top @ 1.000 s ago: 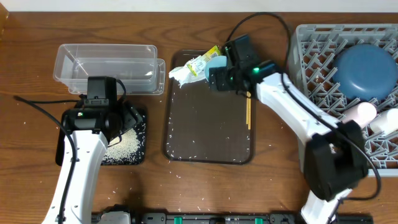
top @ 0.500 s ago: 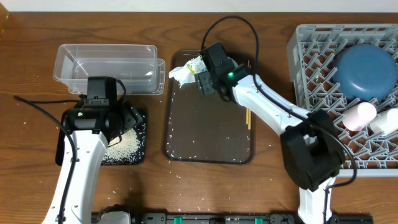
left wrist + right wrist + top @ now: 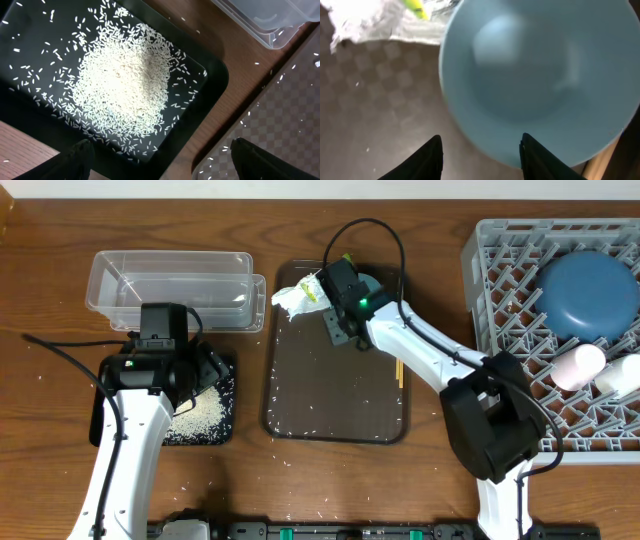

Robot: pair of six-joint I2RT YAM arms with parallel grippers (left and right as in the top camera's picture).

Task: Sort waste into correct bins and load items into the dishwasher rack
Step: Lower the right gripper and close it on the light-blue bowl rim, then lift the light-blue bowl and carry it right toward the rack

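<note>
since the earlier picture the right arm had swung left, away from the rack point(image 3: 490, 290), and its wrist had come over the middle of the brown tray's far part. it now covered most of the light-blue bowl point(image 3: 535, 75), which showed more openly before. the left arm had not moved.

the bowl stood on the far right part of the tray. the crumpled tissue point(image 3: 292, 298) and the yellow-green wrapper point(image 3: 312, 284) lay just beside it, at the tray's far left edge. the right gripper point(image 3: 481, 150) was at a middle width. one finger was outside the bowl's rim and the other over its inside; whether they touched the rim i could not tell. the right forearm reached slanting from the near right, across the tray's right edge and over the chopsticks point(image 3: 399, 370), which lay along that edge.

the middle and near part of the brown tray carried only scattered grains, so there was room there. a strip of table point(image 3: 250, 490) lay between this tray and the rack. in the rack the dark-blue dish point(image 3: 590, 290) sat at the far side, with the pink cup point(image 3: 578, 365) and the white cup point(image 3: 625, 375) nearer.

on the left it was tighter. the clear tub point(image 3: 170, 275) came with its corner near to the brown tray's left edge. the black tray point(image 3: 212, 75) had only a narrow strip of wood between its rim and the brown tray. the rice point(image 3: 120, 85) lay heaped in the black tray. the left gripper point(image 3: 162, 147) hung above it with its fingers spread wide and held nothing.
</note>
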